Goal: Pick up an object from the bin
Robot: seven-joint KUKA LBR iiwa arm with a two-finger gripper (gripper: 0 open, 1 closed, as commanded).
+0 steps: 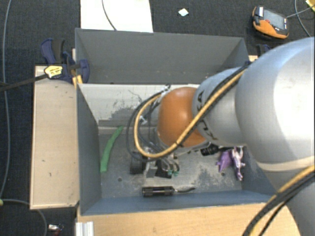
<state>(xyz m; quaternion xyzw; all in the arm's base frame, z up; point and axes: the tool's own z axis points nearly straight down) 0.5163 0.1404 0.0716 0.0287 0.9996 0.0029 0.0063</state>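
Several loose things across the grey bin [88, 146] floor. Far left, a curved green strip [109, 149]; mid-floor, the gripper [156, 168] low under its orange wrist cover [177, 119], just beside a black bar [157, 191] lying flat along the near wall, open or closed impossible to tell. Right, well apart, a purple toy figure [231, 162].

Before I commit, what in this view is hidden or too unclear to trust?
Camera view, bin floor under the orange cover and arm: hidden by them.
Purple toy at right: its top may run under the arm.
Black oblong thing by the near wall: too small to identify.
Whatever lies beneath the gripper: masked by cables.
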